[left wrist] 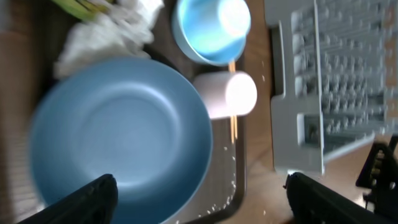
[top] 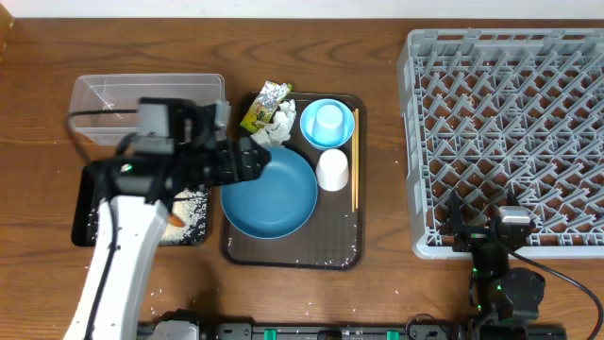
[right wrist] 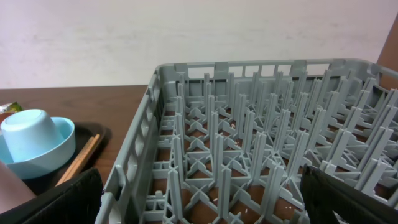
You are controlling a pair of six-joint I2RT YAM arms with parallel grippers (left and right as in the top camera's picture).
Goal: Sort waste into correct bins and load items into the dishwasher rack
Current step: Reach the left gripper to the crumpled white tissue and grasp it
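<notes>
Left gripper spread wide over the blue plate
Right gripper, jaws apart too, sits low at the grey rack.

Brown serving tray flecked with white specks, on dark wooden table, pale wall behind.

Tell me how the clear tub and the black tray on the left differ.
The clear tub is see-through with tall walls; the black tray is opaque and shallow. The tub looks nearly empty, while the tray holds rice and a carrot piece. Both are rectangular, similar in size, and sit one behind the other.
</notes>
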